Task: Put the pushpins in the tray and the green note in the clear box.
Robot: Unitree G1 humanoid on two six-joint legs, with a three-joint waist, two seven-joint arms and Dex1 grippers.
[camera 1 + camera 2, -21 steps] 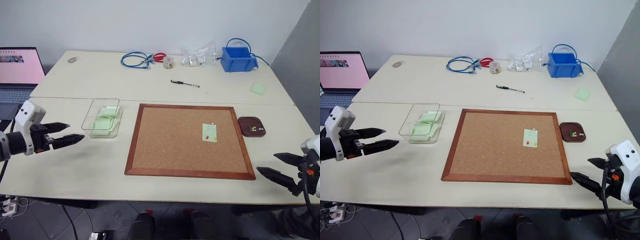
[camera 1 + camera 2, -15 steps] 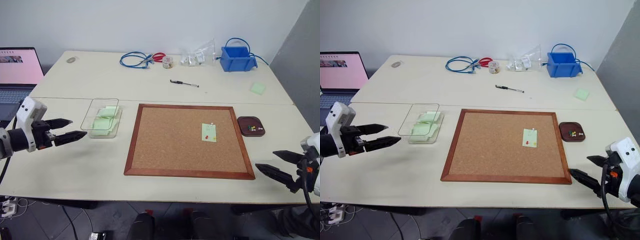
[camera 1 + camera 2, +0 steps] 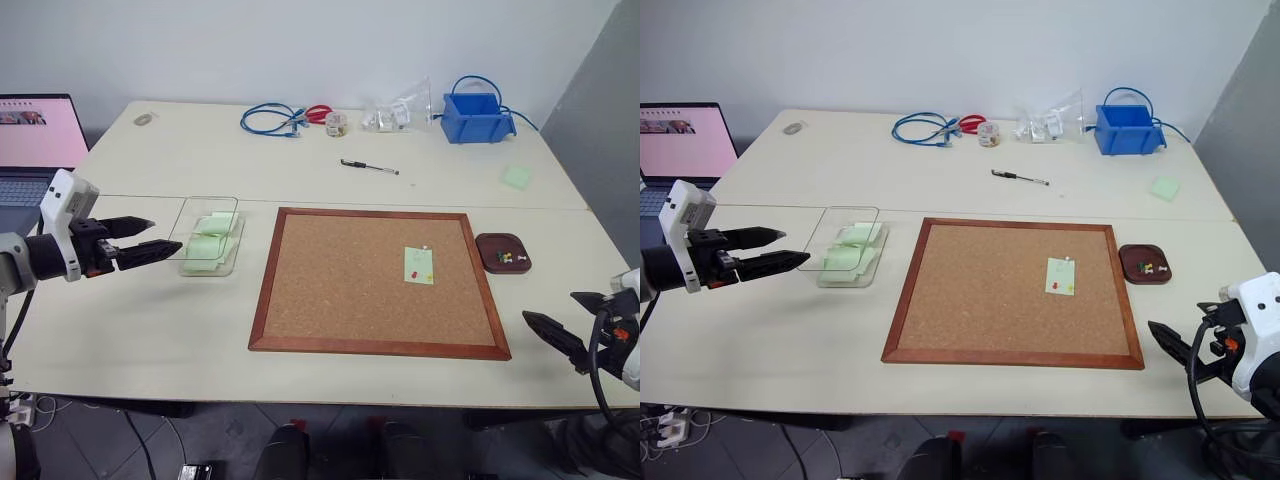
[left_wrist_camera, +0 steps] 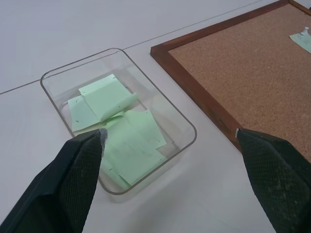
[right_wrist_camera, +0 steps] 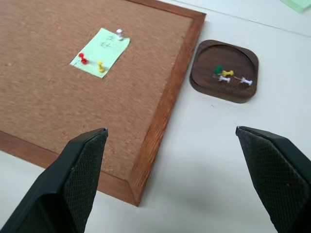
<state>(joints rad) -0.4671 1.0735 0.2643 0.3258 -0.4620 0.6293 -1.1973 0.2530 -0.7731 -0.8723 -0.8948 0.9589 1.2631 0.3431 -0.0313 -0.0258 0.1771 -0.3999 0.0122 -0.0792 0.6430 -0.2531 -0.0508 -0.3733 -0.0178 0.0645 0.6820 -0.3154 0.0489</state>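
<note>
Pale green paper note (image 3: 419, 265) pinned on cork board (image 3: 350, 280) by red, yellow, white pushpins (image 5: 99, 65); dark brown tray (image 3: 502, 253) at 3 o'clock, clear plastic box (image 3: 205, 235) at 9. Left hand (image 3: 150, 238), right hand (image 3: 565, 330): fingers apart, empty.

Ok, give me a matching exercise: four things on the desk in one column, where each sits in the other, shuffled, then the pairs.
Things:
1. green note
2. tray
3. clear box
4. blue bin

Places:
A. at the far edge of the table, with a blue cable looped over it
B. on the table just past the cork board's right edge, with a few pushpins in it
C. pinned to the cork board by red, yellow and white pins
D. left of the cork board, with green paper slips inside

Pairs: 1-C, 2-B, 3-D, 4-A
</note>
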